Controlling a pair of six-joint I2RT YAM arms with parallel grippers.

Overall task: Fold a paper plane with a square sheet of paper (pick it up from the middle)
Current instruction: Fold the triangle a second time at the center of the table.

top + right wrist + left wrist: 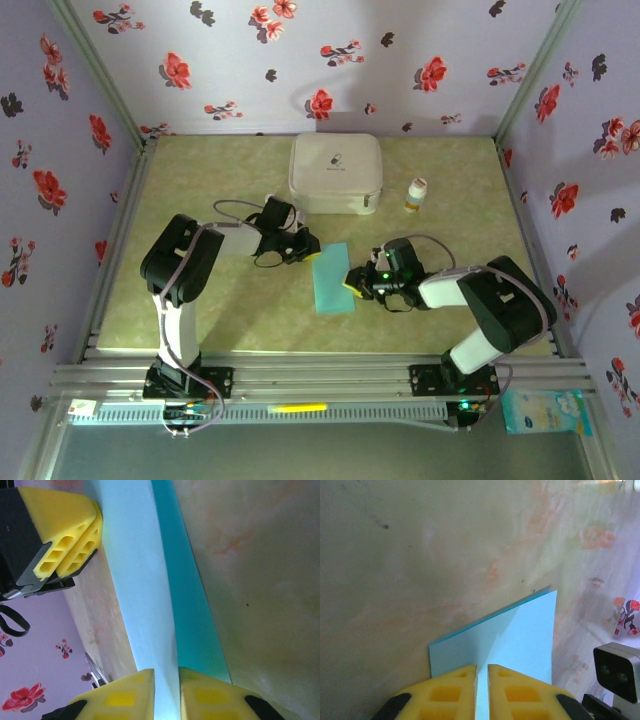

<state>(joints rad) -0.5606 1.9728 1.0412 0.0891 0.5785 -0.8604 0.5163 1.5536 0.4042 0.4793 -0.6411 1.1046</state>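
Tabletop (240, 310): pale yellow-green marbled surface w/ faint pinkish veining and a few dark specks up close, matte and flat. It's boxed in on 3 sides by lilac walls (240, 60) printed w/ red & black flowers. A silver aluminium frame rail (330, 375) runs along the near edge, w/ posts up the corners.

A thin light blue-teal paper sheet (332, 277) (515, 640) (142, 580) lies mid-table btwn the arms, folded to a long rectangle. Doubled edges show in the L wrist view. The R wrist view has a darker teal band beside the pale one.

L gripper (305, 250) (482, 667) (95, 522), black w/ yellow pads, sits at the sheet's far-left corner, fingers part open at the paper edge. R gripper (352, 280) (166, 672), same build, is at the sheet's right long edge, fingers closing on that edge.

At back centre, well apart from the sheet, is a white rounded zip case (335, 172). A small white-capped bottle w/ yellow label (416, 194) stands just right of it. A pale blue-and-white packet (545, 410) lies outside the frame, near-right corner.
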